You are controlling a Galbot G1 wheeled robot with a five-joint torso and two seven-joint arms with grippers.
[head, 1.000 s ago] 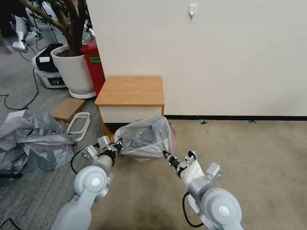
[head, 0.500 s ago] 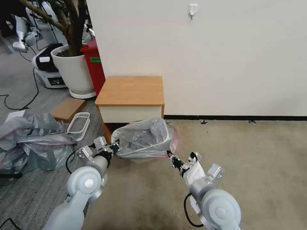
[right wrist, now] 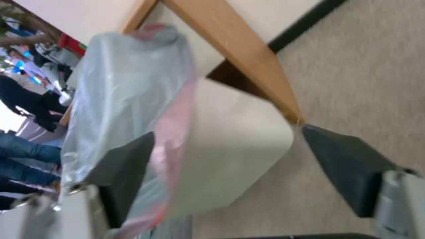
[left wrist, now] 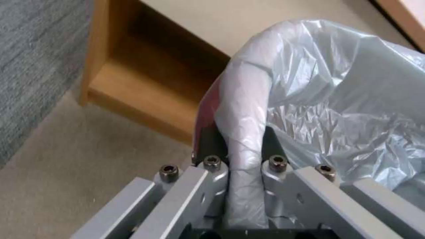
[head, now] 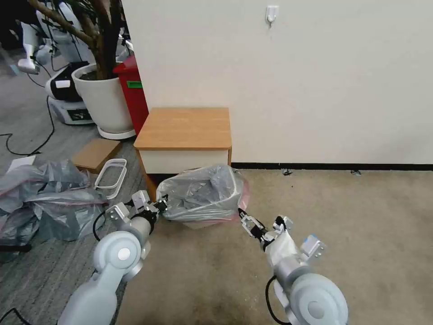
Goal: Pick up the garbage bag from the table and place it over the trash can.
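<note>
Beige carpet [head: 361, 234], garbage bag [head: 203, 192] lining trash can [right wrist: 230, 149]

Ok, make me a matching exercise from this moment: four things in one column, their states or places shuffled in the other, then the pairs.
Things:
1. left gripper
2. right gripper
3. bag
4. table

States or places:
A. open, fingers spread wide
B. against the wall, behind the bin
C. clamped on a fold of plastic
D. draped over the bin

Pairs: 1-C, 2-A, 3-D, 4-B
</note>
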